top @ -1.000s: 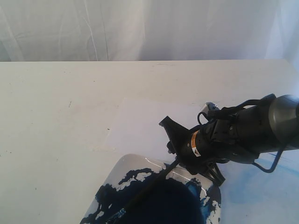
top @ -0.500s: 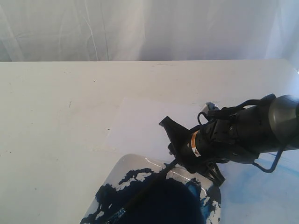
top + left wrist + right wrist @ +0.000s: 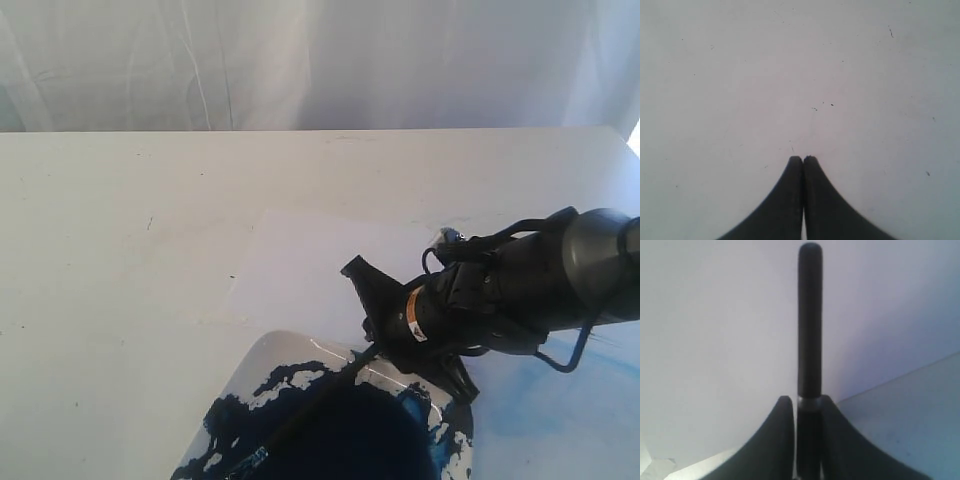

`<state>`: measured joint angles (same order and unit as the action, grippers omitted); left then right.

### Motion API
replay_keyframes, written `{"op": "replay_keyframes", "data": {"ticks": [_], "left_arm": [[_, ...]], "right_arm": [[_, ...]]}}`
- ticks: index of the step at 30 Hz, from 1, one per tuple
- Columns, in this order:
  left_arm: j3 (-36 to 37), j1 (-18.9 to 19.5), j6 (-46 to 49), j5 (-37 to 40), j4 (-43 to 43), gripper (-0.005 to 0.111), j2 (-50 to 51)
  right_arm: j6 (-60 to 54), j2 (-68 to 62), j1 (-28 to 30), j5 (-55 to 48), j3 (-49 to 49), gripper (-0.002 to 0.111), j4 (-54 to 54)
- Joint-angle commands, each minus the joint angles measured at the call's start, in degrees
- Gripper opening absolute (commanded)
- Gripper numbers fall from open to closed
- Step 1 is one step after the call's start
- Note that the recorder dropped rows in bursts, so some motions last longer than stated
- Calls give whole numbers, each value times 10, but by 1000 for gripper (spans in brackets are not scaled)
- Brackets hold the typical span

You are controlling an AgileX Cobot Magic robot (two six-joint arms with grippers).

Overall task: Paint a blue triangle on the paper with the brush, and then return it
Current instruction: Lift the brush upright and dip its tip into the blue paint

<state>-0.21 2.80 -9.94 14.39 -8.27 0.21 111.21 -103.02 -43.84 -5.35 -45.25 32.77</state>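
Brush [image 3: 310,405]: a long black stick, between the still-closing fingers of the right gripper [image 3: 372,345]; it slants down from the gripper so that its silver band and tip sit low over the dark pool in the tray, though contact with the paint cannot be told.
Right fingers [image 3: 785,440]: narrow, closing on either side of the handle, whose blunt end projects past them in the right wrist view.
Left gripper [image 3: 803,160]: fingers pressed together with nothing between them, hanging over bare bench [image 3: 120,260].
Paper [image 3: 300,265]: a white sheet lying flat on the bench just behind the tray, its near edge under the right arm; the part that shows carries no blue triangle.
Tray [image 3: 270,360]: glossy white, smeared and pooled with dark blue, at the front of the bench, partly cut off by the frame.
Step in hand: taking hold of the brush, by my reading, with the painting not yet begun.
Doing it well: once the brush is held, dip only the bristles, keep the silver band out of the pool, and wipe the excess on a bare white patch of tray so no drop falls on the sheet.
Grip: hold pressure steady so the thin handle does not twist or slide.
Carry: lift clear of the tray rim before swinging back over the sheet.
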Motion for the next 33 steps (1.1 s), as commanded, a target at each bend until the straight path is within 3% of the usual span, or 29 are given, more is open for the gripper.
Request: {"op": "replay_keyframes", "data": {"ticks": [1, 14, 22, 33], "left_arm": [[2, -1, -3, 1, 1, 0, -2], [2, -1, -3, 1, 1, 0, -2], [2, -1, -3, 1, 1, 0, -2], [2, -1, -3, 1, 1, 0, -2]], "right_arm": [[4, 8, 5, 10, -10, 4, 1], [-24, 138, 35, -10, -10, 0, 16], [-223, 257, 46, 7, -10, 0, 182], [-366, 392, 46, 71, -7, 0, 198]]}}
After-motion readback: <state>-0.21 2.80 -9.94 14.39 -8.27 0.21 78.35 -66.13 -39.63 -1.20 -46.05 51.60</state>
